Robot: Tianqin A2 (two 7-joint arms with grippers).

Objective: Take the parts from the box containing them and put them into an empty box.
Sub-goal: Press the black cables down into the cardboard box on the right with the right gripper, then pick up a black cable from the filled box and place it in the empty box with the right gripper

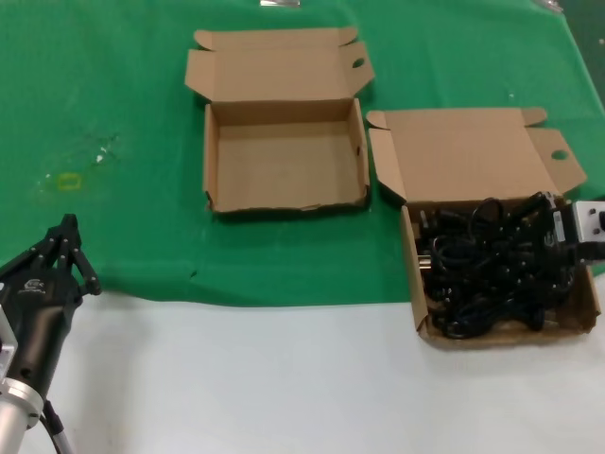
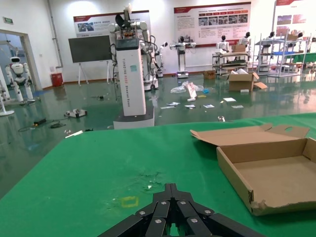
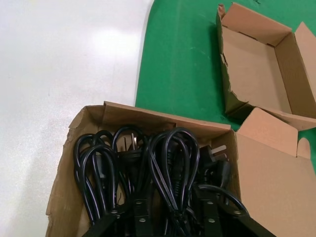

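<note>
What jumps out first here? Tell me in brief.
The tangle of black power cords filling the cardboard box on the robot's right, with the right gripper down among them. Beside it, on the green cloth, an empty box lies open; the left gripper waits at the near left.

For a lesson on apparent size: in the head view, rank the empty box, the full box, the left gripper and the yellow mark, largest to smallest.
1. Empty box and full box: look alike, unranked.
2. Left gripper, nearer the camera.
3. Yellow mark.
</note>
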